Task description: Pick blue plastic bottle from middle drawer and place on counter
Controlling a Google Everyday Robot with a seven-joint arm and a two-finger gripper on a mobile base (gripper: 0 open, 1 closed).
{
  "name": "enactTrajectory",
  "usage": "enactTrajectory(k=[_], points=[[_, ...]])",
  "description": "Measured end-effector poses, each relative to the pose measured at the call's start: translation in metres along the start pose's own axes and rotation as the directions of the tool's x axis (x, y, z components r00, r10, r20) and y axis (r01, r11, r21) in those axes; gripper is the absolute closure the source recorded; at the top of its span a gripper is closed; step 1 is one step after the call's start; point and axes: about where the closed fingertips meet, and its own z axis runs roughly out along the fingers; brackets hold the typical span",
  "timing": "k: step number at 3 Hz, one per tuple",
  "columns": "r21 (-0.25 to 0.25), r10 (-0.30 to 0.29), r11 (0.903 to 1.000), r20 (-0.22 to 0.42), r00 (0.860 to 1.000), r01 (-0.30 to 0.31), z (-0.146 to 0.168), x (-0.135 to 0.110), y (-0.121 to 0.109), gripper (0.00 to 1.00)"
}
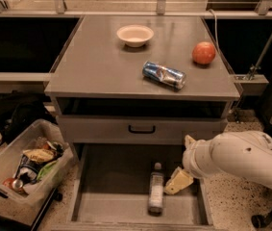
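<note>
The middle drawer (106,196) stood pulled out at the bottom centre of the frame, its flat grey floor showing. The blue plastic bottle (155,192) lay on its side on that floor, a little right of the drawer's middle, with its white cap pointing up the frame toward the cabinet.

The gripper (178,181), a pale yellowish wedge, hung inside the drawer just to the right of the bottle, level with its upper half. Whether it touched the bottle could not be told, but it was spread open. The white arm (236,155) reached in from the lower right edge of the frame, over the drawer's right wall.

Above the open drawer, a closed drawer front (106,129) with a black handle (142,129) sat in the centre of the picture. The desk (102,66) filled the upper middle. On it were a pale bowl (135,34) near the back, a crushed blue soda can (164,75) lying toward the front right, and a round red fruit (204,53) by the right edge, all well apart from one another.

At the lower left, a clear bin (10,158) held mixed packets and wrappers, with a black bag (18,114) on the floor behind it.
</note>
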Motion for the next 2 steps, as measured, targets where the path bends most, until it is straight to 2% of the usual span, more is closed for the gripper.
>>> enactTrajectory(k=[1,2], points=[[-0.044,0.018,0.9989,-0.022,1.0,-0.019,0.06,0.02,0.016,0.0],[-0.129,0.048,0.9903,-0.027,0.998,-0.051,0.13,0.036,0.035,0.0]])
